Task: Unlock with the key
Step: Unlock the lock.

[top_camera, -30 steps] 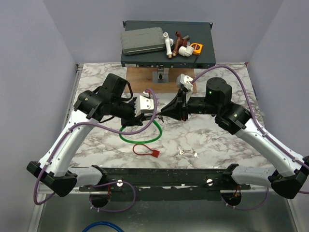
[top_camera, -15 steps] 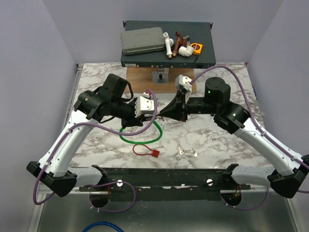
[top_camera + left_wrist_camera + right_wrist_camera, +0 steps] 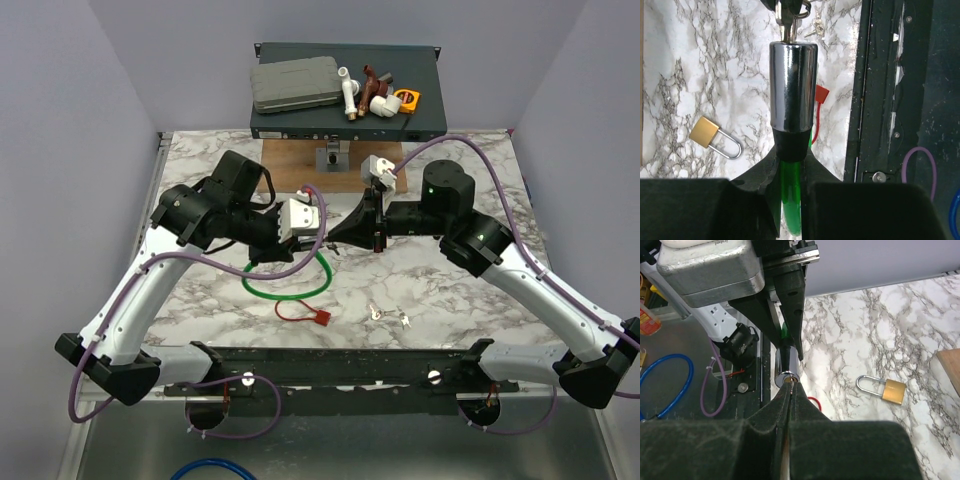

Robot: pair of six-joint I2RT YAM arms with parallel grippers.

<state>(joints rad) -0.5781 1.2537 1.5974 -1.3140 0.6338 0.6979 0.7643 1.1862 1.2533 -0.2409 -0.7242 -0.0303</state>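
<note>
My left gripper (image 3: 791, 165) is shut on the green cable (image 3: 790, 200) just below the lock's chrome cylinder (image 3: 792, 85) and holds it off the table. My right gripper (image 3: 791, 387) is shut on a key (image 3: 791, 382) whose tip sits in the keyhole at the cylinder's end (image 3: 786, 367). In the top view the two grippers (image 3: 315, 240) (image 3: 338, 238) meet tip to tip over the table's middle, and the green cable loop (image 3: 290, 285) hangs down onto the marble.
A brass padlock (image 3: 705, 132) lies on the marble beside the lock. A red cable with a tag (image 3: 300, 312) and loose keys (image 3: 390, 317) lie near the front. A wooden board with a fixture (image 3: 332, 158) and a rack unit carrying parts (image 3: 345, 90) stand at the back.
My right arm has edged slightly left toward the cylinder, and the green loop has shifted a little left. My right gripper has closed; my left grip is unchanged.
</note>
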